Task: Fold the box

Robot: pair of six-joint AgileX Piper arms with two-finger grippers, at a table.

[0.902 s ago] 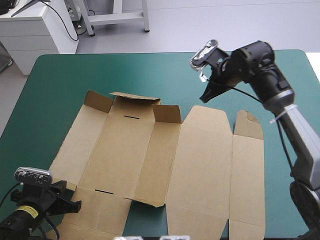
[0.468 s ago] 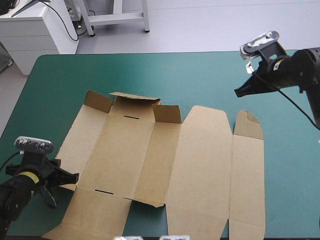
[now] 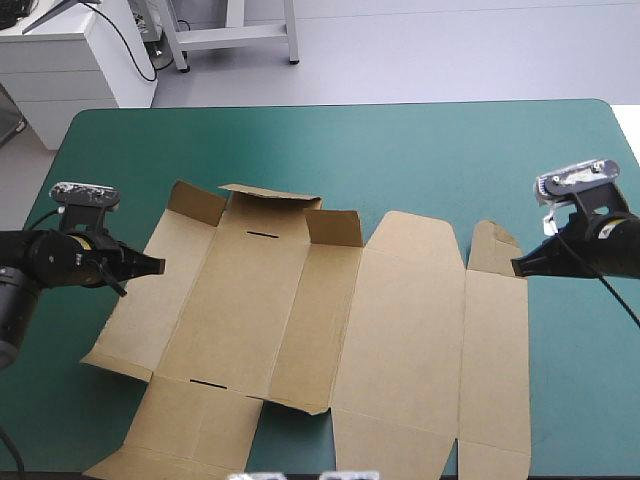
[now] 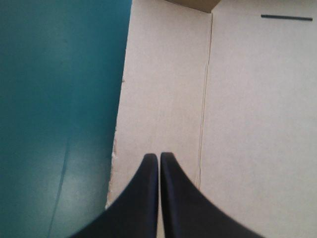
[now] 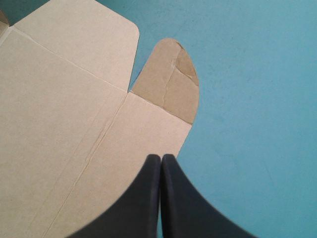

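The brown box (image 3: pixel 320 330) lies as a cut sheet on the teal-green cover, mostly flat, with three short flaps raised along its far edge. My left gripper (image 3: pixel 155 265) is shut, its tip at the sheet's left edge; in the left wrist view the left gripper (image 4: pixel 159 156) meets in one arch over the box's left panel (image 4: pixel 163 99). My right gripper (image 3: pixel 518 266) is shut at the sheet's right edge, beside the rounded tab (image 3: pixel 497 248). In the right wrist view the right gripper (image 5: pixel 161 157) sits over the box's right strip (image 5: pixel 124 148), just short of the rounded tab (image 5: pixel 171 84).
Bare teal-green cover (image 3: pixel 400 150) stretches beyond the sheet to the table's far edge and along the right side (image 3: pixel 590 380). White furniture (image 3: pixel 70 55) stands off the table's far left corner.
The left gripper moved from the near left corner forward to the sheet's left edge. The right gripper swung from above the far side down to the sheet's right edge. The box lies unchanged.
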